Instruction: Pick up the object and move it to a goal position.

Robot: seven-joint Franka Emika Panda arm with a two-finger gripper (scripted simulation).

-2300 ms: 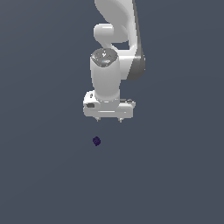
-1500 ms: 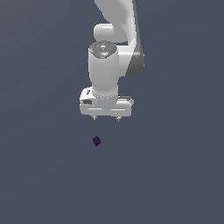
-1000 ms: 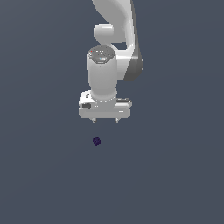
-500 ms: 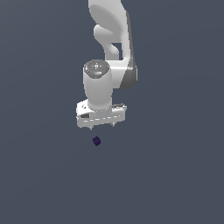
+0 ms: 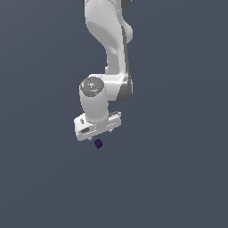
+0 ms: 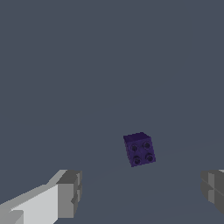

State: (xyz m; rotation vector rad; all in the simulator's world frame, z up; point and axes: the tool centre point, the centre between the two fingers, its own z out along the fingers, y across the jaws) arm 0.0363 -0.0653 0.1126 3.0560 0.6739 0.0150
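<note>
Approach step of the pick. The arm point(image 5: 109, 49) reaches down from the top of the exterior view and carries the gripper point(image 5: 99, 135) low over the plain grey floor point(image 5: 178, 178). The object point(image 5: 98, 144), a small dark purple block, lies on the floor just under the gripper's lower edge in that view; whether anything touches it cannot be told there.

In the wrist view the jaws stand spread wide, one grey fingertip point(image 6: 69, 194) at each side of the picture's lower part, with open floor between them. The object point(image 6: 139, 148) shows four round dimples on its upper face and sits turned at a slight angle. It lies apart from both fingertips, beyond the line that joins them, and about midway between them from side to side.

Judgement: nothing is grasped yet. The next move calls for a short shift to bring the object into line with the fingertips, then a descent and a closing of the jaws on two opposite faces. No goal marker is visible in either view.
</note>
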